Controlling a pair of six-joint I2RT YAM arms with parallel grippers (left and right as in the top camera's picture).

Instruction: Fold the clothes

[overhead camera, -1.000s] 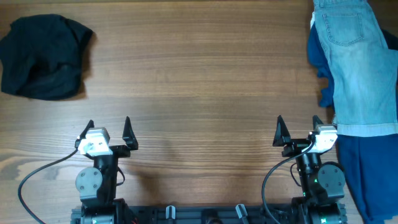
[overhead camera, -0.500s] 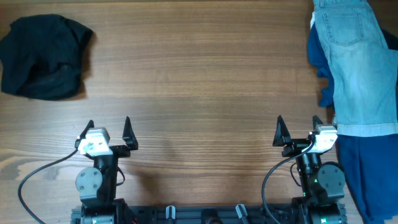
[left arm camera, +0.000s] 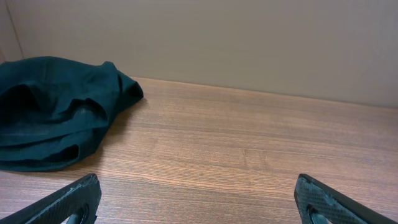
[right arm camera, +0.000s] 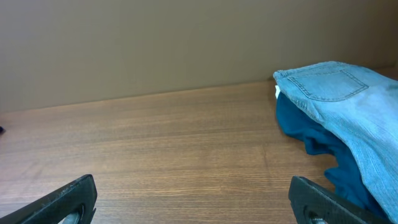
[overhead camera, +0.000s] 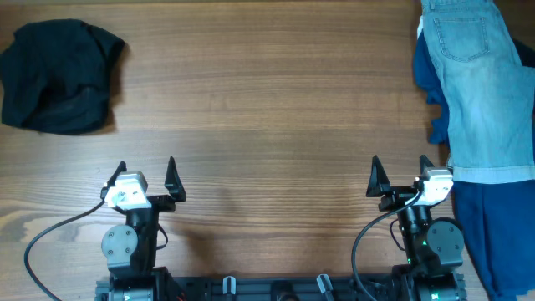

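Both claws stand wide and hold nothing: the left gripper [overhead camera: 146,167] at 7 o'clock and the right gripper [overhead camera: 399,163] at 5 o'clock of the table [overhead camera: 267,109]. The shorts [overhead camera: 481,92] lie at 2 o'clock, spread on top of the blue garment [overhead camera: 493,234], which runs down to 4 o'clock. The black garment [overhead camera: 58,75] is bunched at 10 o'clock, well apart. Because the shorts rest on the blue cloth, a deep pinch could likely catch both layers and drag them together. Both pass out of view at 3 o'clock, so a sideways tug might slide them off an edge I cannot see. A one-corner grab may bunch the denim. No containers show.
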